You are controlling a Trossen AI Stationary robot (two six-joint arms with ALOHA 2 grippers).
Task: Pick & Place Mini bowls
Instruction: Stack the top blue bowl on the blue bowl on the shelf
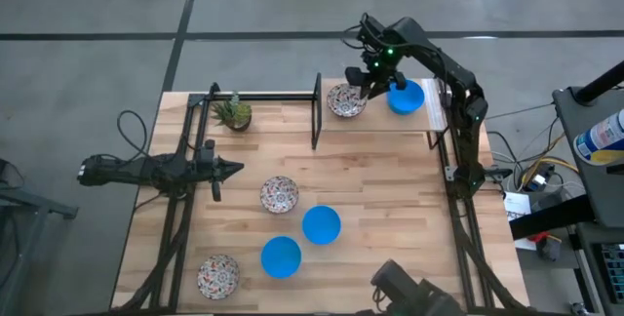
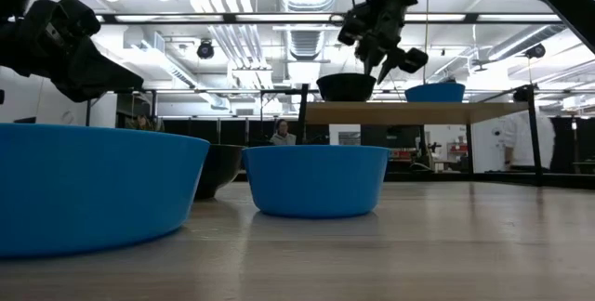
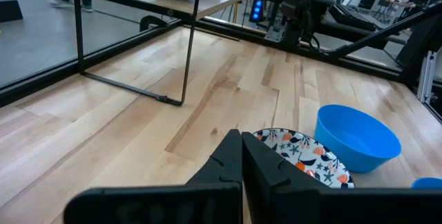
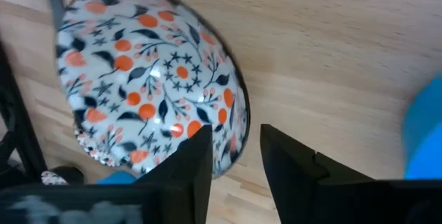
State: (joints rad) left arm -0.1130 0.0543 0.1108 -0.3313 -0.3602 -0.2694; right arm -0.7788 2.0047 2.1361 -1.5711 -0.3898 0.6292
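Two bowls stand on the raised shelf at the table's far right: a floral bowl (image 1: pixel 345 100) (image 4: pixel 148 79) (image 2: pixel 346 86) and a blue bowl (image 1: pixel 406 98) (image 2: pixel 435 91). My right gripper (image 1: pixel 370 80) (image 4: pixel 235 165) (image 2: pixel 389 59) hovers open just above the floral bowl, at the side toward the blue one; its rim (image 4: pixel 237 131) shows between the spread fingers. On the table top rest a floral bowl (image 1: pixel 279 195) (image 3: pixel 307 156), two blue bowls (image 1: pixel 321 224) (image 1: pixel 281 256) and another floral bowl (image 1: pixel 218 275). My left gripper (image 1: pixel 234 168) (image 3: pixel 242 165) waits shut at the table's left.
The shelf (image 1: pixel 385 121) stands on thin black metal legs (image 3: pixel 190 51) with a floor bar. A small potted plant (image 1: pixel 234 113) sits at the far left. Black frame rails run along both table sides. Bare wood lies between the shelf and the bowls near the front.
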